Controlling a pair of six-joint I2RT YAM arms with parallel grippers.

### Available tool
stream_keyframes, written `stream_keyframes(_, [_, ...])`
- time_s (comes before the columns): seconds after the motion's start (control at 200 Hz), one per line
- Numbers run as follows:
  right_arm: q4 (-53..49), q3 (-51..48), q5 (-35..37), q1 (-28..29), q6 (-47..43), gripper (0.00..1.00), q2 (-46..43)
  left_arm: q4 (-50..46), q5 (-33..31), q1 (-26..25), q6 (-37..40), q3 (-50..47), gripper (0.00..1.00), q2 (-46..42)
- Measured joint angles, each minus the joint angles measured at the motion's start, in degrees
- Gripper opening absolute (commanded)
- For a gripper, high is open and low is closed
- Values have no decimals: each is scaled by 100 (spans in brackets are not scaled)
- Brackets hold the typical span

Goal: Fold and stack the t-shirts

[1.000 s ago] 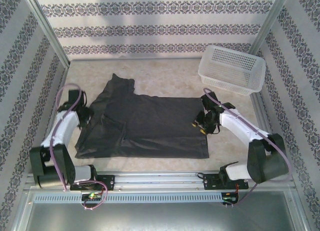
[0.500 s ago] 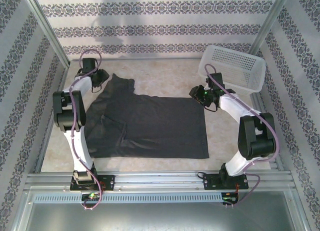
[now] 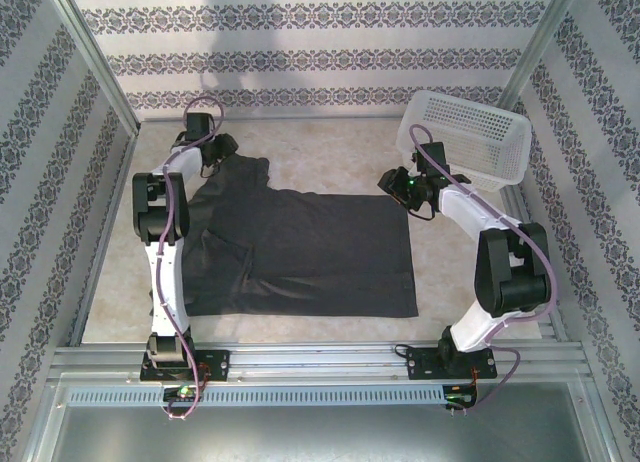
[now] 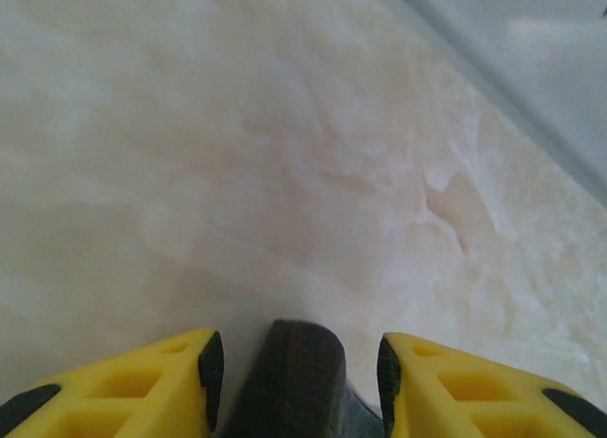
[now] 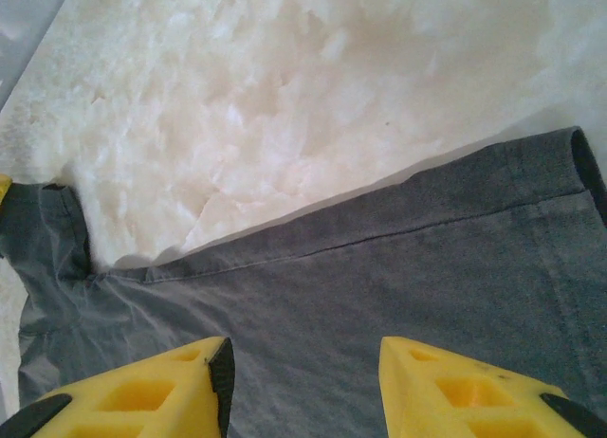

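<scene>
Here, the left gripper [image 3: 225, 148] sits at the far left corner of the t-shirt [image 3: 300, 247]. Its yellow fingers [image 4: 161, 381] are spread wide, and a dark tip of the cloth lies between them, not pinched. The shirt lies nearly flat in the middle of the table [image 3: 330, 162], with one sleeve pointing to the far left and a few wrinkles on its left half. It looks soft, light and limp, so it will likely sag wherever it is not held. The corners along the far edge seem the best places to pinch, both at once, to keep that edge straight. The right gripper [image 3: 398, 187] hangs over the far right corner, also wide apart, with the shirt's edge below it. Just beyond stands a white basket [image 3: 455, 162], close to that arm, and a careless lift or swing could knock it.
</scene>
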Motion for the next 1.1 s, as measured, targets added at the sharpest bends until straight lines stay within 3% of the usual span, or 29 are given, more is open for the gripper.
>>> stream_keyframes(0.17, [-107, 70, 317, 0, 162, 45, 234, -190, 4, -92, 57, 7, 10, 0])
stream_keyframes(0.24, [-33, -15, 557, 2, 378, 47, 247, -280, -50, -127, 114, 11, 3, 0])
stream_keyframes(0.57, [319, -15, 1681, -151, 1213, 46, 855, -800, -417, -358, 516, 437, 0, -133])
stream_keyframes(0.759, [-72, 708, 1814, -260, 1163, 43, 1602, -1029, -564, -546, 807, 435, 0, -391])
stream_keyframes(1.099, [-647, 1438, 1790, -142, 1029, 30, 2094, -1132, -820, -575, 1073, 120, 0, -684])
